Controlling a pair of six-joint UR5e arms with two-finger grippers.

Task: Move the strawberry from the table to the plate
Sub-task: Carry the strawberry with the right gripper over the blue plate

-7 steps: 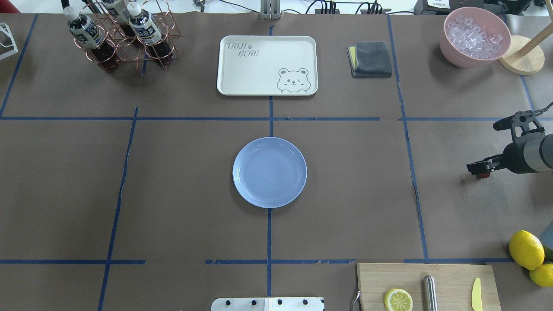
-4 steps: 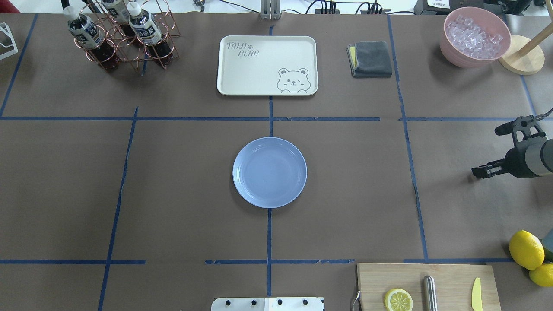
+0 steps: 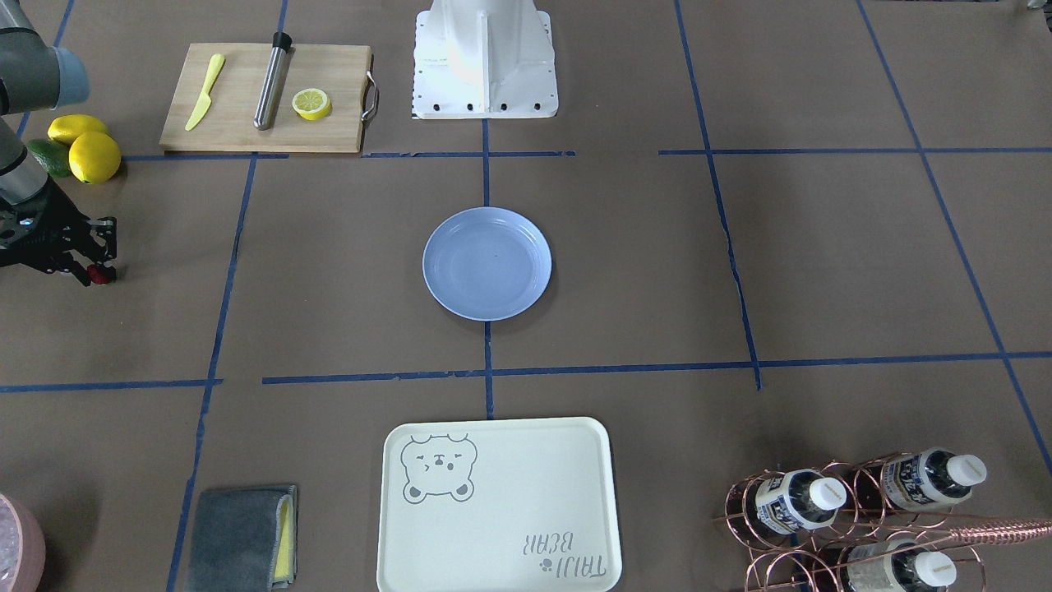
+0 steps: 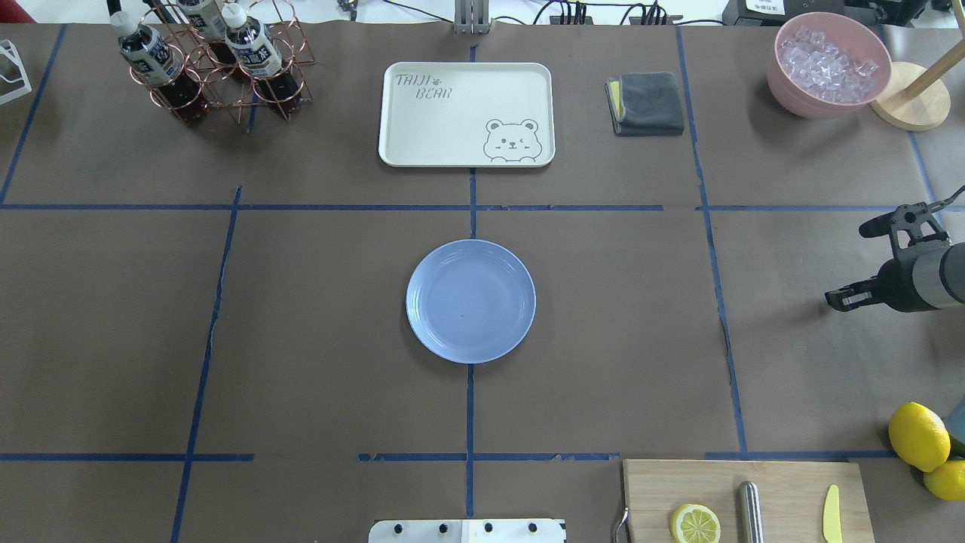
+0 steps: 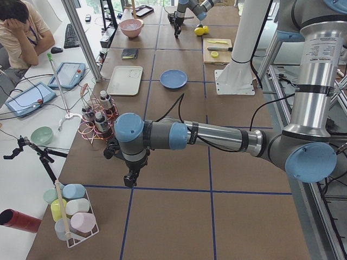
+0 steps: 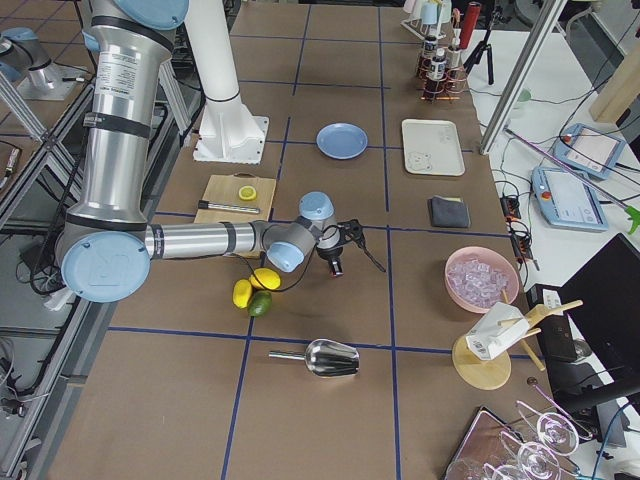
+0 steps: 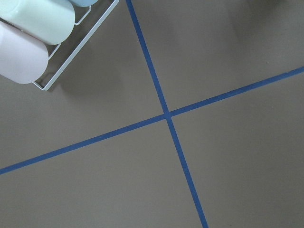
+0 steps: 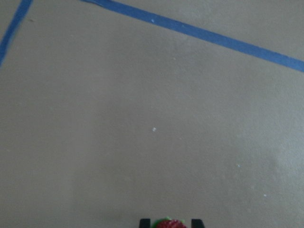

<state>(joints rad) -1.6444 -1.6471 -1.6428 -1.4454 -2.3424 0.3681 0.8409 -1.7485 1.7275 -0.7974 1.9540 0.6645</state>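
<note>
The small red strawberry [image 8: 170, 223] sits between the two black fingertips of my right gripper [image 8: 170, 221], which is closing on it. In the front-facing view it shows as a red spot [image 3: 99, 278] at the gripper's tip [image 3: 94, 271], low over the brown table [image 4: 301, 339]. The right gripper [image 4: 835, 298] hangs at the table's right side, far from the light-blue plate [image 4: 470, 302], which lies with nothing on it at the centre. My left gripper [image 5: 129, 180] hovers over the far left end of the table; I cannot tell its state.
Two lemons [image 4: 918, 436] and a cutting board [image 4: 784, 498] with a lemon half lie near the right arm. A cream bear tray [image 4: 466, 113], grey cloth [image 4: 647, 102], pink ice bowl [image 4: 828, 64] and bottle rack [image 4: 211, 68] line the far side. A cup rack [image 7: 42, 42] stands beside the left gripper.
My right gripper has barely moved. The strawberry's red, visible under its tip from overhead a second ago, is now hidden there.
</note>
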